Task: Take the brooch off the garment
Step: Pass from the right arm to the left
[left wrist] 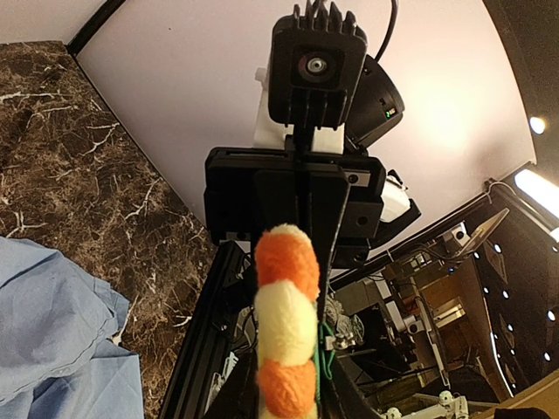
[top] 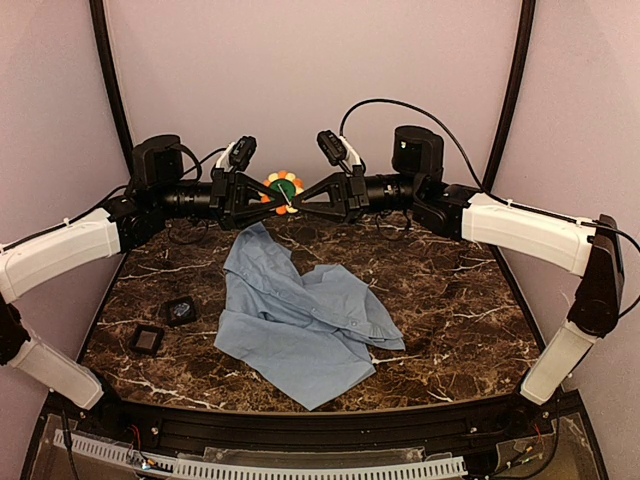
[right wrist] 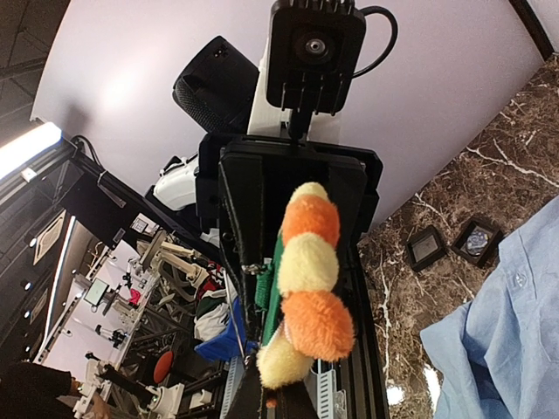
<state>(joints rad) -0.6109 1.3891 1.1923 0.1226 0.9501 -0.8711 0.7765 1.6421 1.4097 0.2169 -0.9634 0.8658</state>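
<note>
The brooch (top: 283,186), a fuzzy flower of orange and yellow petals round a green centre, hangs in the air over the back of the table, off the garment (top: 300,310). Both arms reach in level from the two sides and meet at it. My left gripper (top: 270,197) has its fingers against both sides of the flower; in its wrist view the brooch (left wrist: 286,323) shows edge-on between them. My right gripper (top: 298,200) is shut on the brooch (right wrist: 310,279) by its green back. The light blue garment (left wrist: 52,332) (right wrist: 507,332) lies crumpled on the marble below.
Two small black square pads (top: 147,339) (top: 181,311) lie on the dark marble table (top: 450,290) left of the shirt. A pale wall with black corner posts closes the back, and a black rail runs along the near edge.
</note>
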